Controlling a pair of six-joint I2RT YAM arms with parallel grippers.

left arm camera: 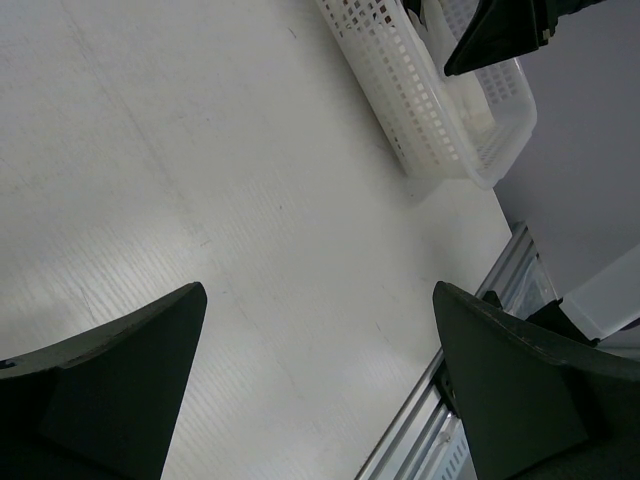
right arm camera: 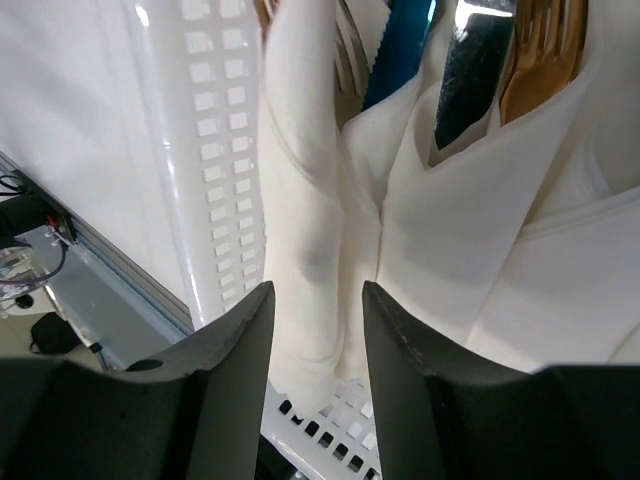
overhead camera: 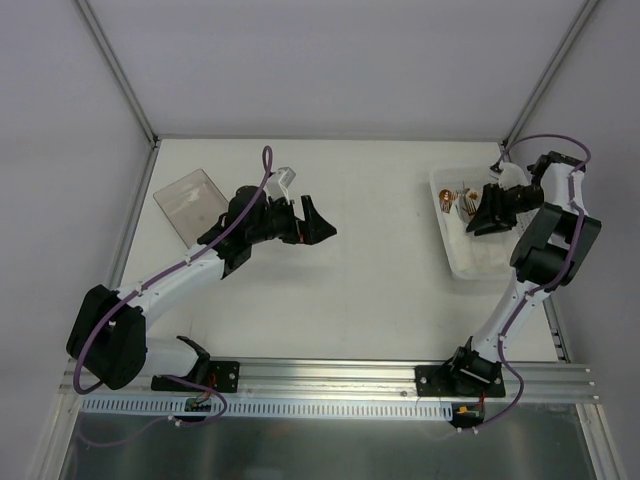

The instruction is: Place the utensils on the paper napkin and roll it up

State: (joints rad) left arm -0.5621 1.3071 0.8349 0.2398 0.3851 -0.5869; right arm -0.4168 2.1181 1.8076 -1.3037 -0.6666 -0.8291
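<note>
White matte tabletop (overhead camera: 350, 300) across the middle of the top view, evenly and softly lit, with only a faint sheen. Behind and to both sides, plain pale grey wall panels (overhead camera: 340, 60), met by slanting aluminium posts (overhead camera: 115, 70) at upper left and upper right. Along the lower edge, a slotted aluminium rail (overhead camera: 330, 375); below that, a glossy grey surface (overhead camera: 320, 450), possibly floor
</note>
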